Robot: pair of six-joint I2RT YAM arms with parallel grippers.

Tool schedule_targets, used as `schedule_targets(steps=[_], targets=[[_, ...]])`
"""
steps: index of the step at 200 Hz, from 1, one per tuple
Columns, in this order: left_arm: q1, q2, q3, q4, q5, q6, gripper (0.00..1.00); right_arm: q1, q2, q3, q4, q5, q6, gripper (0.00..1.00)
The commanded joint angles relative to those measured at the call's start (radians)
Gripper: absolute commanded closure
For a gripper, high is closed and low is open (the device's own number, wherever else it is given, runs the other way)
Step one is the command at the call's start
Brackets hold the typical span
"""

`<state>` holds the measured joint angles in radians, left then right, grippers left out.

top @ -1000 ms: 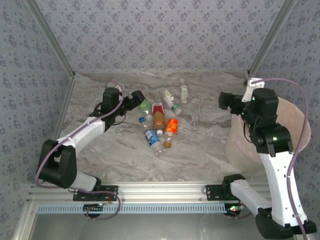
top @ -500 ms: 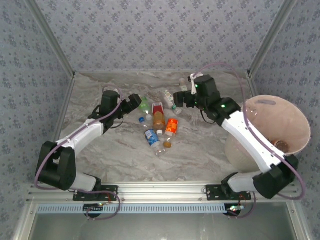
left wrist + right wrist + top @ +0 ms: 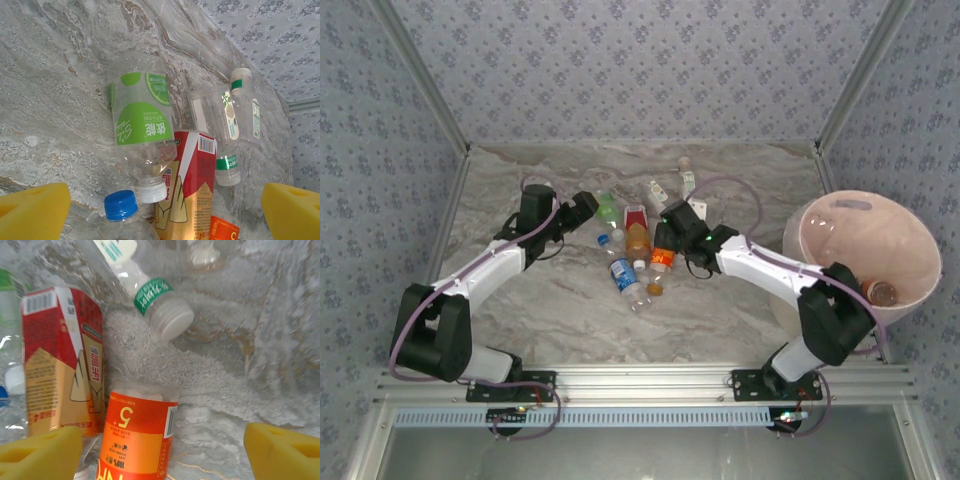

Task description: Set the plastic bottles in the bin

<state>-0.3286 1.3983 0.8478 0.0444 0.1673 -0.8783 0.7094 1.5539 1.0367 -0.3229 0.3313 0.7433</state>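
- Found the right gripper (image 3: pixel 162 452) released, with the yellow pads (image 3: pixel 40 450) spread wide on both sides of the orange bottle (image 3: pixel 140 435), not touching it and grasping nothing.
- Found the left gripper (image 3: pixel 160 212) released and empty too, hanging over the green-label bottle (image 3: pixel 142 120) and the blue-cap bottle (image 3: pixel 120 206).
- Saw the bottles lying in a tight heap in the middle of the table (image 3: pixel 540 300), well apart from the bin (image 3: pixel 850 245) at the right edge.
- Noticed one brownish thing (image 3: pixel 882 292) already inside the bin, probably a bottle.
- Judged the step in hand to be a grasp on the orange bottle by the right gripper.
- Seemed best to go down straight and bring the pads level with the middle of the label, then to close across the round body, not along it.
- Needed care with the red pack (image 3: pixel 60 365) just beside the orange bottle: easy to land the left pad on it and pinch both, or to push the heap away.
- Expected thin plastic to buckle or slip, so called for a gentle, centred squeeze.
- Thought it wiser to hold the left gripper off during the lift, with both arms over the same heap.
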Motion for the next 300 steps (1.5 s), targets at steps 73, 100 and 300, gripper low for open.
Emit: schedule_targets(steps=[73,100,300], targets=[[0.005,-0.017,-0.027,-0.011,-0.012,-0.01,0.02,0.017,0.149,-0.001,0.006,-0.04,0.103,0.22],[0.005,-0.007,-0.026,-0.007,-0.008,-0.013,0.02,0.016,0.178,0.003,0.0,-0.046,0.108,0.2],[0.005,0.021,-0.033,-0.009,-0.004,-0.038,0.02,0.017,-0.126,-0.158,0.273,0.112,-0.172,0.5]])
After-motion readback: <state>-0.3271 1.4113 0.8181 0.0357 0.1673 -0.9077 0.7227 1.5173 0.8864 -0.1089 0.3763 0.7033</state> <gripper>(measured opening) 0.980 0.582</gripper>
